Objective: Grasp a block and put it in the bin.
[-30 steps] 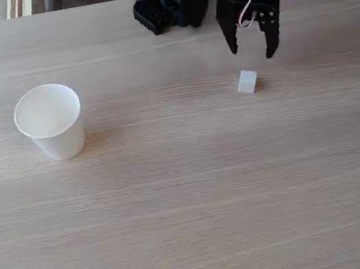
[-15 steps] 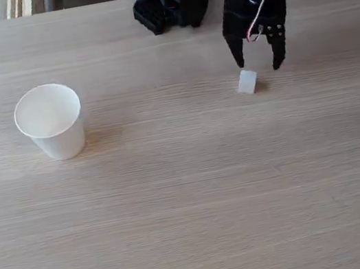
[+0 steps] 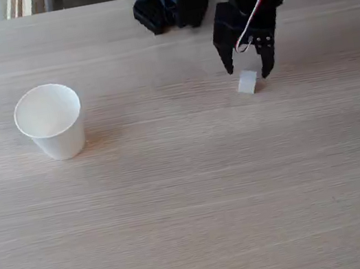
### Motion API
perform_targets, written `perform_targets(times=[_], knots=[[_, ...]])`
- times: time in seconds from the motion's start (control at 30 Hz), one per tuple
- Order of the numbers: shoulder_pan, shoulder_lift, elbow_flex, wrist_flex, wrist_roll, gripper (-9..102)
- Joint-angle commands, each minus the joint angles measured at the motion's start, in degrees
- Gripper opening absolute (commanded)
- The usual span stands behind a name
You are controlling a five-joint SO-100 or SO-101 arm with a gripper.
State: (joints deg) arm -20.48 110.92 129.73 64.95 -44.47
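Observation:
A small white block (image 3: 247,82) lies on the wooden table (image 3: 189,188), right of centre near the back. My black gripper (image 3: 248,74) hangs open directly over it, one fingertip (image 3: 229,68) to the block's left and the other to its right, the tips level with the block's top. Nothing is clamped between the fingers. The bin (image 3: 51,121), a white paper cup, stands upright far to the left with its mouth open and nothing visible inside.
The arm's black base (image 3: 167,1) sits at the table's back edge, just left of the gripper. A red and white cable runs down the wrist. The table's left edge lies beyond the cup.
The gripper has come down and shifted left, from behind and right of the block to straddling it. The block and the cup have not moved.

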Motion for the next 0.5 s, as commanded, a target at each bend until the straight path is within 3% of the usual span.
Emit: perform_targets(times=[0.0,0.47], knots=[[0.00,-0.09,0.88,-1.41,-0.18,31],[-0.88,-0.79,3.69,-6.50,-1.76,31]])
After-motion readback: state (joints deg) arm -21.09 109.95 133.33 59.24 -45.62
